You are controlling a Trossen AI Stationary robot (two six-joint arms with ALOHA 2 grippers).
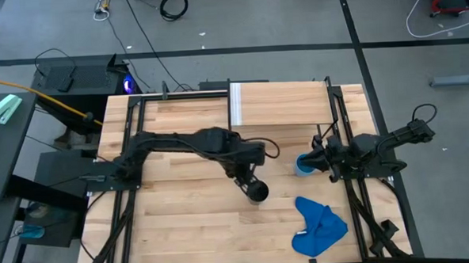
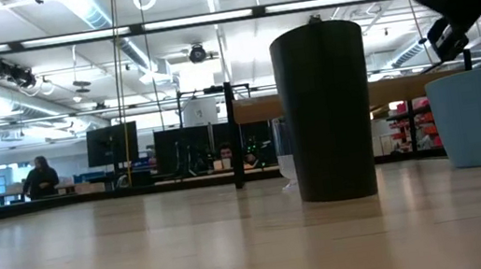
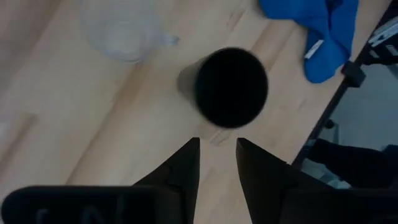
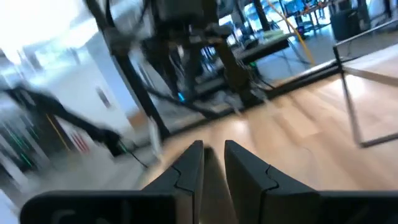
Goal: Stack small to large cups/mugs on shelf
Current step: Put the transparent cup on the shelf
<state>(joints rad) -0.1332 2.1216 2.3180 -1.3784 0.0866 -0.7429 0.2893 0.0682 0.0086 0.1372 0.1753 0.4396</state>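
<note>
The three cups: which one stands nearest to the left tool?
The black cup, tall and opaque, right below the left tool; the clear cup and light-blue cup stand farther away.

Wide bare desk (image 1: pixel 183 229) on the near left, open for any pass. The black cup (image 1: pixel 258 192) stands alone mid-desk under the left pincer (image 3: pixel 216 149), with a gap on every side. The blue cloth (image 1: pixel 318 227) blocks the near right. The right pincer (image 1: pixel 319 153) crowds the light-blue cup (image 1: pixel 304 165). The shelf (image 1: pixel 285 104) top lies bare.
</note>
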